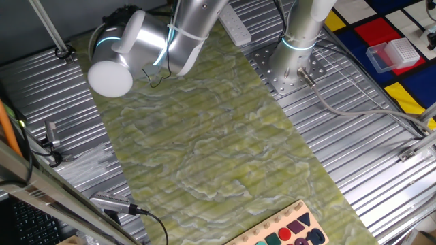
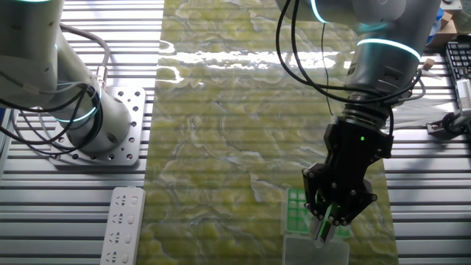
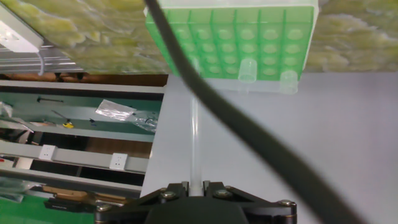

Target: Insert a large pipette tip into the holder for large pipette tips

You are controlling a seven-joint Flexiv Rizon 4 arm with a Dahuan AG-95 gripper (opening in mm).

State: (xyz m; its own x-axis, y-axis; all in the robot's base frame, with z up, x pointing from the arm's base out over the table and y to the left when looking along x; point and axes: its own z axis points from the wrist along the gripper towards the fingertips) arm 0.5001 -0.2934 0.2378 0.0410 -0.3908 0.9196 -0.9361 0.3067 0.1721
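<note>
The arm (image 2: 383, 66) reaches out, its gripper (image 2: 324, 230) pointing nearly sideways with jaws nearly closed.

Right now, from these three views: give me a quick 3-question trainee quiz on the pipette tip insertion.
1. True or false: the gripper grips the large pipette tip, which points at the green gridded holder.
2. Multiple choice: in the hand view, how many tips already stand in the holder? A) none B) two C) six
3. Fill in: in the other fixed view, the white power strip lies on the ribbed metal tabletop, to the ___ of the green marbled mat.

Key: 1 true; 2 B, two, near the holder's front edge; 3 left.
</note>
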